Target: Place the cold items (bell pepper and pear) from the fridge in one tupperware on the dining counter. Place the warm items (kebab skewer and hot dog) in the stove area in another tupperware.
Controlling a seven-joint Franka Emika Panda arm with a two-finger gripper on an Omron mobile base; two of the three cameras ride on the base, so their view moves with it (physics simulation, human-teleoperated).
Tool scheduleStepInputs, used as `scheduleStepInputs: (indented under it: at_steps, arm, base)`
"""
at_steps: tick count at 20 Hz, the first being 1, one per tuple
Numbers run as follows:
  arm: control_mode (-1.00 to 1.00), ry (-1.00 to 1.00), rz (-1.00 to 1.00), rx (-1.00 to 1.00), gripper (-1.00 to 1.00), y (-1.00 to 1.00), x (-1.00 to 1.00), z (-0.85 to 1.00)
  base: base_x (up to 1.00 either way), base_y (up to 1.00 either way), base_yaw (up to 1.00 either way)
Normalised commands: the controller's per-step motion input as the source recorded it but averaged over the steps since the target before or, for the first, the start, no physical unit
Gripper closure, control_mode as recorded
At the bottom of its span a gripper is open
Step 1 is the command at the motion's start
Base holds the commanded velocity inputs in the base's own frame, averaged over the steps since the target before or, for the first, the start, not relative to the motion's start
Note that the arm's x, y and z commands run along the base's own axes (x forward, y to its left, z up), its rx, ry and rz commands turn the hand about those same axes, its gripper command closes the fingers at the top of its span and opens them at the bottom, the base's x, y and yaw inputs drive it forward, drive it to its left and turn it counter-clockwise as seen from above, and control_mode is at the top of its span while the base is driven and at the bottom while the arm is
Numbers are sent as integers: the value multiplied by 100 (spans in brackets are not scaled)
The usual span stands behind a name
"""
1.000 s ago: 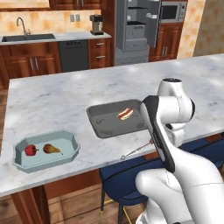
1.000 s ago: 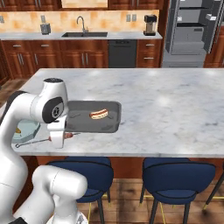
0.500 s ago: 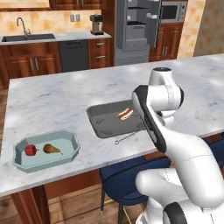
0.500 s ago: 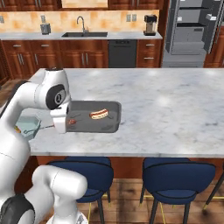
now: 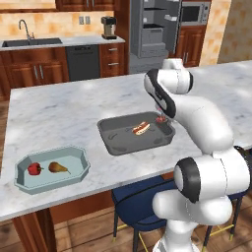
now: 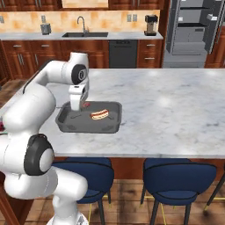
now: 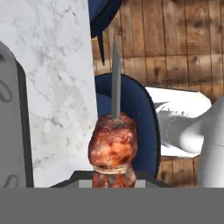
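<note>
My gripper [image 5: 161, 117] is shut on the kebab skewer [image 7: 111, 148]. It hangs over the right end of the dark grey tupperware [image 5: 118, 139] on the marble dining counter. In the hand view a browned meat chunk sits between the fingers and the bare metal tip points away past the counter edge. The hot dog [image 5: 141, 129] lies in the middle of that same tupperware. In the right base view the gripper [image 6: 77, 104] is above the tupperware [image 6: 74, 124], left of the hot dog [image 6: 99, 114]. A light blue tupperware [image 5: 74, 165] at the left holds the red bell pepper [image 5: 34, 169] and the pear [image 5: 58, 168].
Blue stools [image 6: 180, 169] stand under the counter's near edge. Bare marble stretches to the right of the dark tupperware. The open fridge [image 5: 155, 29], a sink and dark wood cabinets line the back wall.
The arm has swung from the counter's front edge back over the dark tupperware, carrying the skewer with it. The hot dog and both tupperwares have stayed put.
</note>
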Motion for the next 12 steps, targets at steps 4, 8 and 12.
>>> scheduleStepInputs:
  at_steps: [4,8,12]
  arm:
    - [-100,0,0,0,100,-19,100,-27]
    - [-100,-5,0,-6,100,10,100,-46]
    - [-100,-1,13,-7,100,3,93,-38]
  base:
    - [0,0,0]
    - [0,0,0]
    - [0,0,0]
